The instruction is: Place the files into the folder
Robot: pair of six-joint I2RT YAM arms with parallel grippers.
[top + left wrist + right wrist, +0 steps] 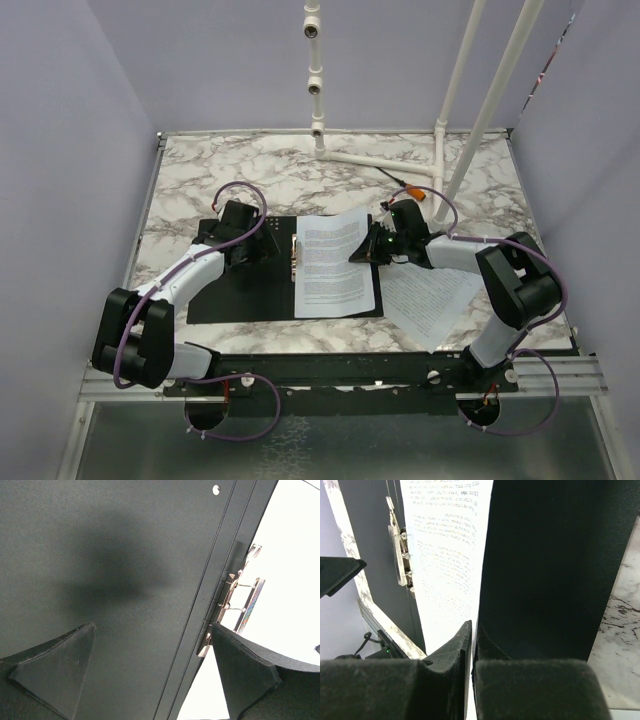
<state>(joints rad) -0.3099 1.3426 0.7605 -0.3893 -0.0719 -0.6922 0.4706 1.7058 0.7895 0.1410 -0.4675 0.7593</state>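
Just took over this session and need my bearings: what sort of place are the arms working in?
Most likely an enclosed robot test booth, not an office: plain lilac walls box in a marble-patterned tabletop, a white pipe frame stands at the back, and a metal mounting rail runs along the near edge.

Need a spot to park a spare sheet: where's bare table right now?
Bare marble behind the folder, from the left wall to the pipe frame. Crowded: right gripper pinches the top sheet on the folder; loose files fill the right side; left gripper hovers over the folder's left half.
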